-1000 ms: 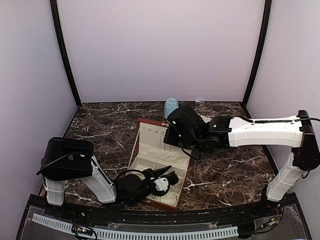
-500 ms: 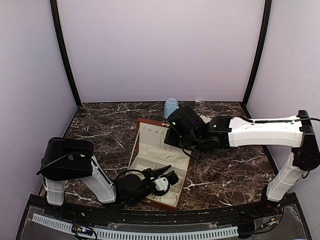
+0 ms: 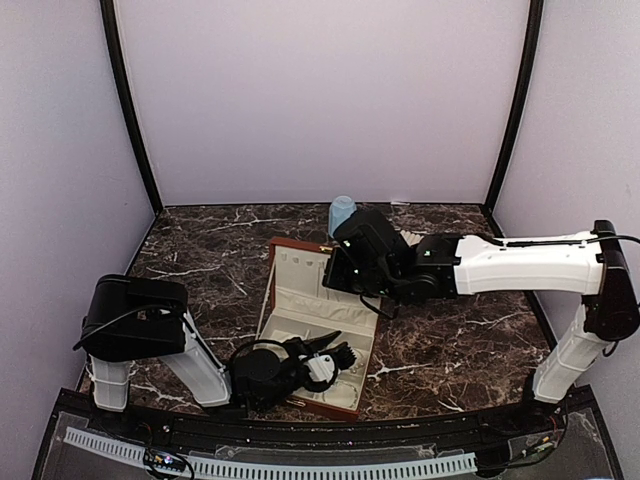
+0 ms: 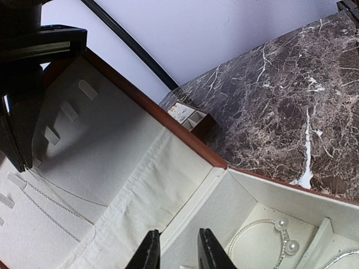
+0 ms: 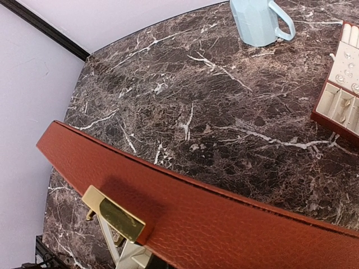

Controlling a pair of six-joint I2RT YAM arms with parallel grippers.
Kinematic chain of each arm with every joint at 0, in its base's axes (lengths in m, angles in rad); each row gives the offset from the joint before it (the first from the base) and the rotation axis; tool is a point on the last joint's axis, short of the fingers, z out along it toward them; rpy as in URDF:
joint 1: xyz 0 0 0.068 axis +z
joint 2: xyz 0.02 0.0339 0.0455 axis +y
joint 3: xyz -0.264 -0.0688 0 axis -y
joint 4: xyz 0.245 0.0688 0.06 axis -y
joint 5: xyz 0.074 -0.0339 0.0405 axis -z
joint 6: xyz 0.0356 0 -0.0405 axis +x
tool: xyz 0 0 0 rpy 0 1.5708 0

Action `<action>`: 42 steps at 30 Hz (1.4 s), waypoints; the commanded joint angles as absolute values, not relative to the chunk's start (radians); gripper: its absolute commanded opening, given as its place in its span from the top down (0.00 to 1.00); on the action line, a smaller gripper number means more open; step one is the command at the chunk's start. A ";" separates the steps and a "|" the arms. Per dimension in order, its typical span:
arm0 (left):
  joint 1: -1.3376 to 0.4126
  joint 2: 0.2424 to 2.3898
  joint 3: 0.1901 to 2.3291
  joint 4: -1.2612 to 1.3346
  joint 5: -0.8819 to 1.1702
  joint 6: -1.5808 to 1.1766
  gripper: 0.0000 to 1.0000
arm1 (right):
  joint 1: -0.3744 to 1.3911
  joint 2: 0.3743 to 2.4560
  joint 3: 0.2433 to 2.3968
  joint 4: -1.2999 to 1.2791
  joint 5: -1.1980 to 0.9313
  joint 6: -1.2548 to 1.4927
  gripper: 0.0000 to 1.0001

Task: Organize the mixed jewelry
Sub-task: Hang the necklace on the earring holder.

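- Our left gripper hangs over the near half of the open reddish-brown box. Its two fingers stand slightly apart, and we see only cream lining between them.
- Just right of those fingers, a circlet with two pearls lies in a box compartment. To their left, thin chains run across the lining of the raised lid.
- Our right gripper is at the lid's top edge with its fingers closed together. From the left wrist, one dark finger shows against the cream inner face.
- The lid blocks the right wrist camera. Its leather back and gold clasp fill the foreground and hide the fingers.
- The mixed jewelry sits as tiny pale specks in the cream slotted tray. That is beyond the lid and to the right of the right gripper, and well apart from the left one.
- A blue mug stands farther back on the marble table, near the tray.
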State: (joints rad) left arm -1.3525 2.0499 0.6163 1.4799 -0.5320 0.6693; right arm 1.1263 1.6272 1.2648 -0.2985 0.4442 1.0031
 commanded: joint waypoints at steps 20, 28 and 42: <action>-1.405 2.116 0.589 1.546 -0.452 0.582 0.75 | 1.121 1.644 1.238 -0.279 0.536 1.230 1.00; -1.421 2.120 0.587 1.562 -0.458 0.579 0.75 | 1.101 1.645 1.208 -0.294 0.520 1.321 1.00; -1.423 2.124 0.575 1.595 -0.475 0.583 0.75 | 1.097 1.632 1.186 -0.184 0.453 1.207 1.00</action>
